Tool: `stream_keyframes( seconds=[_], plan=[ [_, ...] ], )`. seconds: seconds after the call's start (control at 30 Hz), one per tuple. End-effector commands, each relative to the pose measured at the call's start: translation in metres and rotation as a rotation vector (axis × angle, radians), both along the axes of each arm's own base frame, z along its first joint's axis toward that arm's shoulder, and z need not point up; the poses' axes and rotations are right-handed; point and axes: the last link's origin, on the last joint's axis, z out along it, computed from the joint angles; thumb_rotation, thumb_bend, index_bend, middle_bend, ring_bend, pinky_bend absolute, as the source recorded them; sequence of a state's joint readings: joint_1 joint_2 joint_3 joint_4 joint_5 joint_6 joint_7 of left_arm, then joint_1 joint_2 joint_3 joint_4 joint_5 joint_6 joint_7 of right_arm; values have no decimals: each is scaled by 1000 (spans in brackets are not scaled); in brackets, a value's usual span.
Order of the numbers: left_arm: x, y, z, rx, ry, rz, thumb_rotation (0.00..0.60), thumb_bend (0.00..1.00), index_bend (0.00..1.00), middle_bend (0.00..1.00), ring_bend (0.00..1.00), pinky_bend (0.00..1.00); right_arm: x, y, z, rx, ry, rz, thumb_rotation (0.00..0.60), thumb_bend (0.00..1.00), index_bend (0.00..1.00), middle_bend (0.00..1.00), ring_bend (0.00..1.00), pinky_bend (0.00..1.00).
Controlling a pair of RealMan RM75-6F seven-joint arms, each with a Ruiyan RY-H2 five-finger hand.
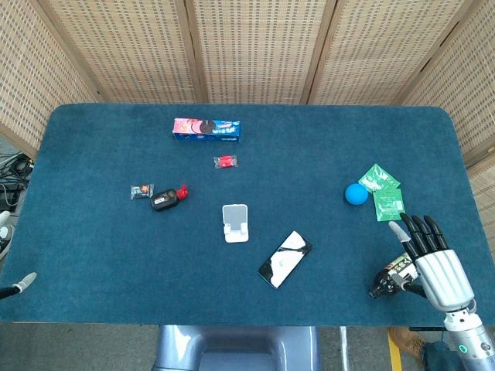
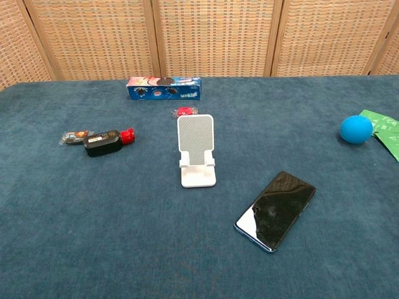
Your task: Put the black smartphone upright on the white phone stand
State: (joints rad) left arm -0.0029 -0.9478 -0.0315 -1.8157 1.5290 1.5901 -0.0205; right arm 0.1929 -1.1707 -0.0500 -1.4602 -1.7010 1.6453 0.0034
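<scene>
The black smartphone (image 1: pixel 285 258) (image 2: pixel 275 210) lies flat, screen up, on the blue table, slanted, just right of and nearer than the white phone stand (image 1: pixel 235 222) (image 2: pixel 196 151). The stand is upright and carries nothing. My right hand (image 1: pixel 428 260) hovers at the table's front right corner with its fingers stretched out and apart, holding nothing, well right of the phone. Of my left hand only a fingertip (image 1: pixel 22 283) shows at the head view's left edge. The chest view shows neither hand.
A blue biscuit box (image 1: pixel 206 129) lies at the back. A small red packet (image 1: pixel 225 161), a black bottle with a red cap (image 1: pixel 166 199) and a small wrapper (image 1: pixel 141 190) lie left of the stand. A blue ball (image 1: pixel 356 193) and green packets (image 1: pixel 384 193) sit at the right.
</scene>
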Motion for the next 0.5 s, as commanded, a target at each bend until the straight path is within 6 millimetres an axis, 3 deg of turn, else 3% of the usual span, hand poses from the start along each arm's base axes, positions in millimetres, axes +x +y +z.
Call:
stream_keyframes(
  seconds=[0.03,0.23,0.43,0.5],
  plan=[
    [0,0,-1,-3,-3,-2,600,0,0,0,0,0,0,1,0,4,-3,6,600,0,61,0,0,0],
    [0,5,-3,-11,1,-1,600,0,0,0,0,0,17,-8,-21,158,-10,92,600,0,105,55,3,0],
    [-5,13,-6,-19,9,22,600,0,0,0,0,0,53,-38,-61,364,118,264,600,0,203,162,91,36],
    [-7,17,-7,-21,13,34,600,0,0,0,0,0,65,-48,-76,421,166,295,600,0,235,203,138,105]
  ],
)
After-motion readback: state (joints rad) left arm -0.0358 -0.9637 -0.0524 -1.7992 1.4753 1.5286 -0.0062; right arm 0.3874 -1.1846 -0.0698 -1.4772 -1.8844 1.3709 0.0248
